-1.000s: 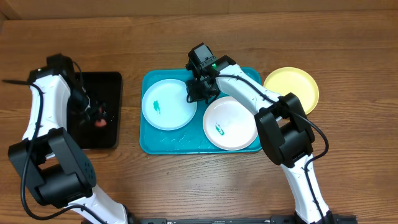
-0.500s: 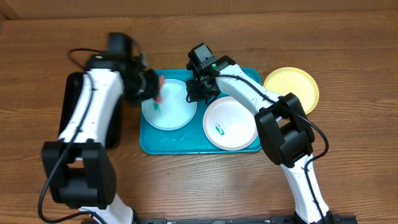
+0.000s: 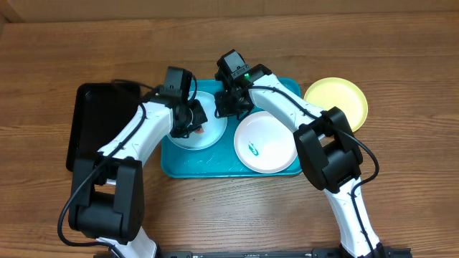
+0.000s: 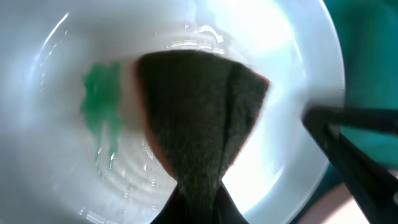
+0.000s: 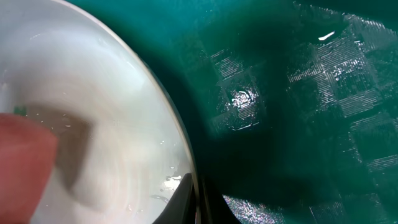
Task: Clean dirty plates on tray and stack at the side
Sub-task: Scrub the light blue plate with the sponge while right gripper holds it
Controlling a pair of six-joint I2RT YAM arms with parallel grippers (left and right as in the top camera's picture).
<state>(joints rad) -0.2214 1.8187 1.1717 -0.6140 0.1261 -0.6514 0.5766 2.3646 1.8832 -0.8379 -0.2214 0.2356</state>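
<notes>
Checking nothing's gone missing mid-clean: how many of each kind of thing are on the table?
Plates: 3 (blue plate, white plate, yellow plate)
Trays: 2 (turquoise tray, black tray)
Sponge: 1
Total: 6

A brown wood-grain table (image 3: 409, 43) fills the overhead view under even light.

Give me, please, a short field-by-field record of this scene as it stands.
left hand: shut on sponge, just over light blue plate
right hand: shut on that plate's rim
light blue plate: on tray, left; green smudge beside sponge
white plate: on tray, right; smudged
yellow plate: on table, right of tray
black tray: on table, left of tray
</notes>
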